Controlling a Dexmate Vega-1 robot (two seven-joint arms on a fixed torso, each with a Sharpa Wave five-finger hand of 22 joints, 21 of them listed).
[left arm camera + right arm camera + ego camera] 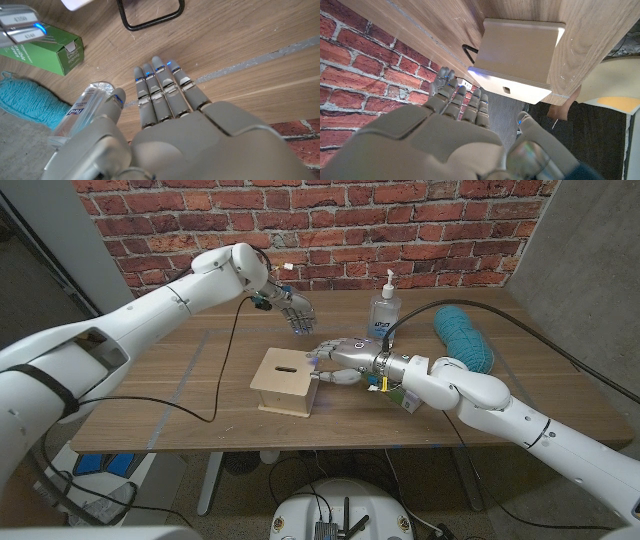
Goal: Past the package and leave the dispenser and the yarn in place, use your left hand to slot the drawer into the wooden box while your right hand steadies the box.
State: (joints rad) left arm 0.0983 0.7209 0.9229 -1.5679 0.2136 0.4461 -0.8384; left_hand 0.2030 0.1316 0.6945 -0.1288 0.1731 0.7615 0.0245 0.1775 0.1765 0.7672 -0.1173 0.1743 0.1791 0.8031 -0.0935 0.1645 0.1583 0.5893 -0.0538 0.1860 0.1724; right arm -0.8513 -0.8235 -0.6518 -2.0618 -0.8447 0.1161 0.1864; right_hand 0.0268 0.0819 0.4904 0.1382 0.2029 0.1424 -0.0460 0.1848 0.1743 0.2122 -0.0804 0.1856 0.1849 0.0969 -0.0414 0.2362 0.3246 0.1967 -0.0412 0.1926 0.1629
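A: The wooden box point(287, 381) sits mid-table, the right hand point(340, 357) at its right side, fingers extended against it.

B: And the left hand point(293, 313)?

A: Raised behind the box, fingers straight, holding nothing. Dispenser point(385, 308), yarn point(462, 337) and green package point(47, 48) lie right.

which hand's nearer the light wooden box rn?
Right. The right hand is at the light wooden box's far right corner; the left hand hovers apart behind it.

A staged robot test space, likely a lab: a brick-pattern backdrop point(330, 220) hung behind a wooden worktop point(200, 395), grey concrete wall point(590, 250), cables point(300, 475) trailing underneath.
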